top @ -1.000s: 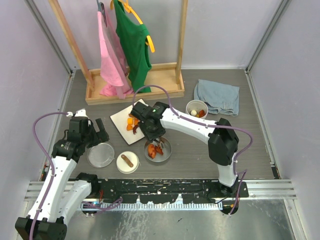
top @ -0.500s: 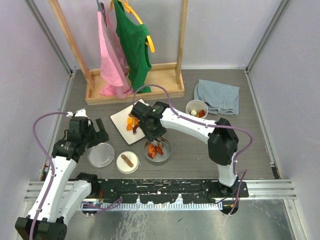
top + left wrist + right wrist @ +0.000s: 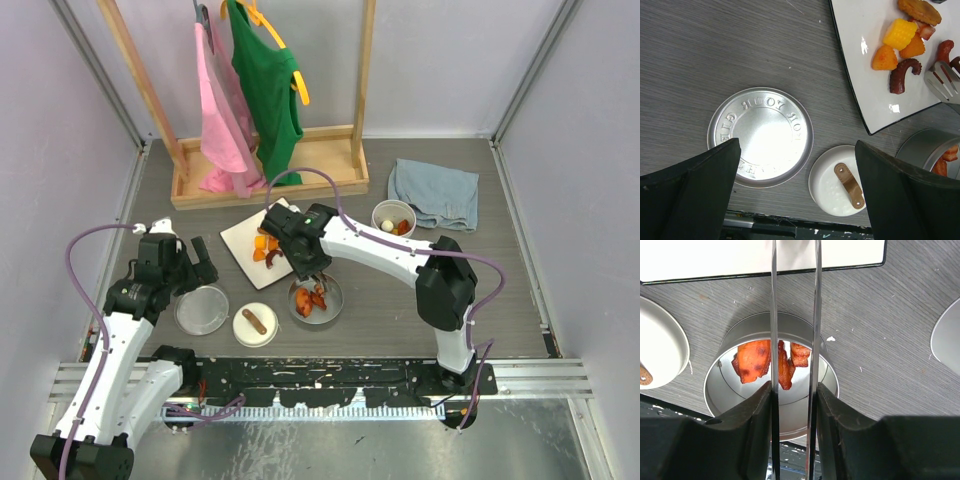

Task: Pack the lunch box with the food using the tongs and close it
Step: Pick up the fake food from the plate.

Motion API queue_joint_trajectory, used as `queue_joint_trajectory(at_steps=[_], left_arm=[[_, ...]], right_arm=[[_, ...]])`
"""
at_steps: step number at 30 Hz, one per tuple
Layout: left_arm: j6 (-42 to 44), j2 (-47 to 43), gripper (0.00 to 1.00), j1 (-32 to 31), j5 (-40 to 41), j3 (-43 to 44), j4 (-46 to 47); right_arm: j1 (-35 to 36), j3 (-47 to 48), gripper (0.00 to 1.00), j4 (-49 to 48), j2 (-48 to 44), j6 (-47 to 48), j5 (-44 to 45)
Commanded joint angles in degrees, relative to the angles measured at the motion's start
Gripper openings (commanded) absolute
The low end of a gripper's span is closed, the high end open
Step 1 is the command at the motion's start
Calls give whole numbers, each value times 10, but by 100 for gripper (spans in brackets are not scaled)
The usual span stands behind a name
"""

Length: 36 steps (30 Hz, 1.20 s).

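Observation:
In the right wrist view my right gripper (image 3: 794, 387) is shut on the tongs (image 3: 815, 315), whose two thin silver arms run up over the round steel lunch box tin (image 3: 715, 375). Orange and red food (image 3: 752, 360) lies in that tin. The tongs' slotted tip (image 3: 941, 81) hovers at the near edge of the white plate (image 3: 860, 30), beside a dark red piece (image 3: 900, 77) and more orange food (image 3: 900, 35). My left gripper (image 3: 796, 150) hangs open above the flat steel lid (image 3: 760, 132). From the top, the right gripper (image 3: 300, 255) sits between plate (image 3: 240, 240) and tin (image 3: 335, 300).
A small white round dish (image 3: 827, 185) with a brown strap-like piece (image 3: 849, 185) lies right of the lid. A small white bowl of food (image 3: 393, 217) and a blue cloth (image 3: 433, 192) sit at the back right. A wooden rack with hanging clothes (image 3: 250, 100) stands behind.
My right gripper has stayed almost in place, and the tongs' arms have been squeezed closer together. The left arm has not moved.

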<state>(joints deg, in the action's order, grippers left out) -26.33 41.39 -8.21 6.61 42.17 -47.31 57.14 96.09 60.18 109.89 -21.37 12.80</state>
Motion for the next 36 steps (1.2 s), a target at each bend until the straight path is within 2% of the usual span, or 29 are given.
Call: queue_joint_trajectory(at_steps=[1, 10, 20, 32, 36], left_arm=[[3, -6, 98, 2, 0, 1, 25], [3, -5, 98, 2, 0, 2, 24], [3, -5, 98, 2, 0, 1, 25], [3, -2, 98, 2, -4, 2, 26], [3, -3, 98, 2, -6, 2, 26]], right_arm=[[-2, 3, 33, -20, -44, -15, 22], [-7, -26, 31, -49, -91, -20, 3], [-7, -44, 31, -45, -157, -14, -59], [-2, -125, 33, 7, -276, -22, -106], [14, -123, 33, 57, -279, -39, -83]])
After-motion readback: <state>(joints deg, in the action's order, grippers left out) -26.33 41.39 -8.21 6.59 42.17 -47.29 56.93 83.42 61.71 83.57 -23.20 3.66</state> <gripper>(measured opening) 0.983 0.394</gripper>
